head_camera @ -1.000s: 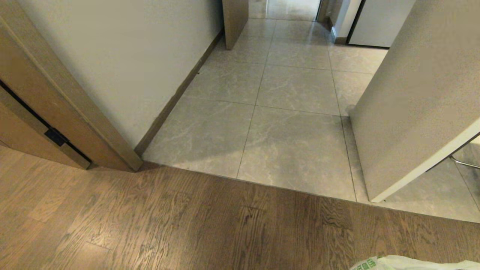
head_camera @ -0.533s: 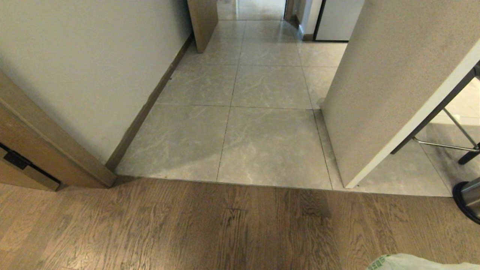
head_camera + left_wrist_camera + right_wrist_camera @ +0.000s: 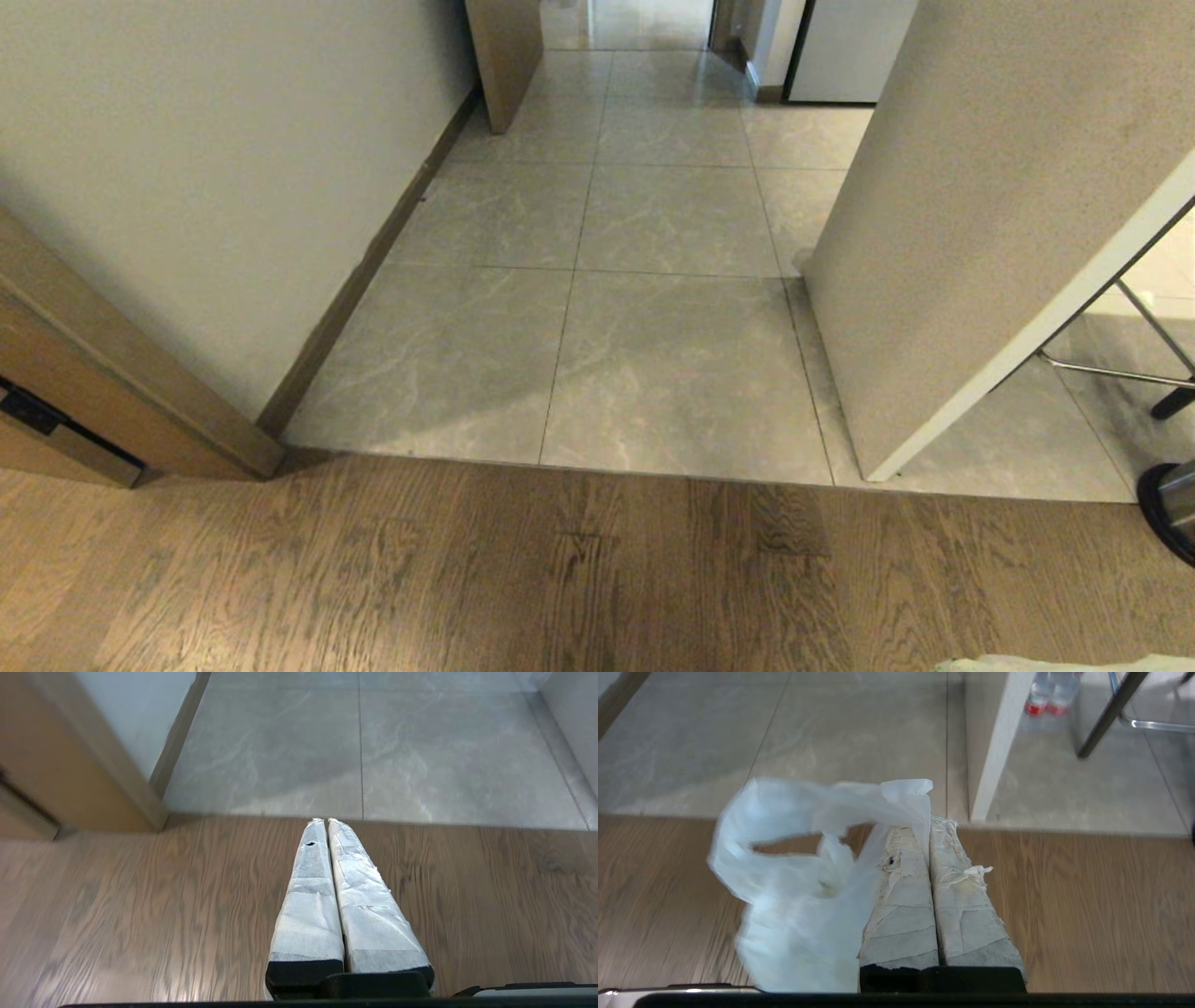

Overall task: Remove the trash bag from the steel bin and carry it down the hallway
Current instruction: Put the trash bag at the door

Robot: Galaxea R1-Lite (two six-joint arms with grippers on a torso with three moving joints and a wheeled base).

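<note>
Right gripper (image 3: pixel 930 823): jaws pinched on a fold of the trash bag (image 3: pixel 798 877), which hangs loose beside them, presumably so it can be carried; left gripper (image 3: pixel 324 821): jaws closed on nothing, idle over the wood floor (image 3: pixel 467 569). Steel bin (image 3: pixel 1172 509) at far right edge, bag already out. Ahead, the hallway (image 3: pixel 653 280): grey tiles, pale walls, dark baseboard (image 3: pixel 373 261).

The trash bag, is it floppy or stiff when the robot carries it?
Probably floppy: the trash bag droops in thin, see-through folds beside the shut right gripper. Likely light too, since a pinch at its top holds it.
</note>
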